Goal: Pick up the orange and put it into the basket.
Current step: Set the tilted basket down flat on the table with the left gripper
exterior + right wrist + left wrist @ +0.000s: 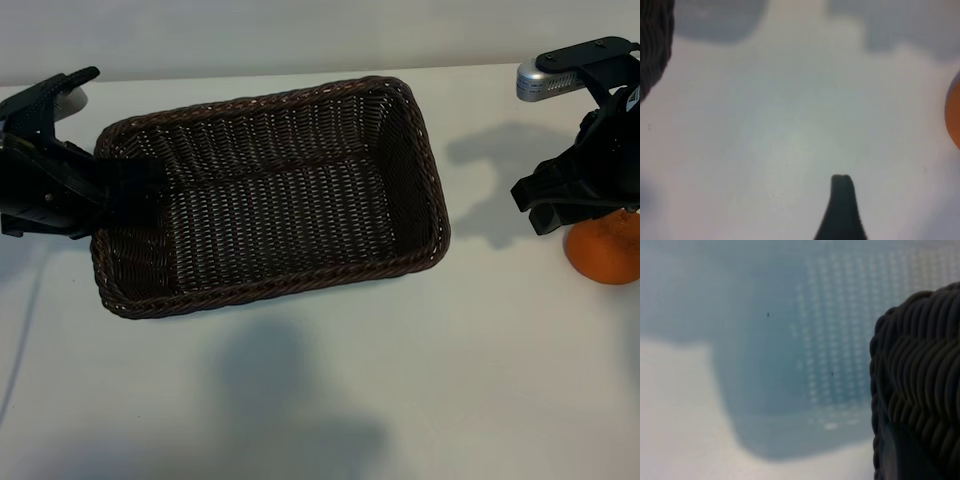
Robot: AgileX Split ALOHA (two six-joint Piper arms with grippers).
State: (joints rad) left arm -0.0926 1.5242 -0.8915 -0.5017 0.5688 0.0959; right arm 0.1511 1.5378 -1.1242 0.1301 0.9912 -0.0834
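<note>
No lettering, label, brand mark, number or sign can be read on anything in these three camera views.

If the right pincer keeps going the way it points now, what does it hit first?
Probably the bare table: the right pincer points steeply down with the orange just off to one side, though depth is unclear.

White table (330, 400), dark shadow patches on it; pale wall (300, 30) behind.
</note>
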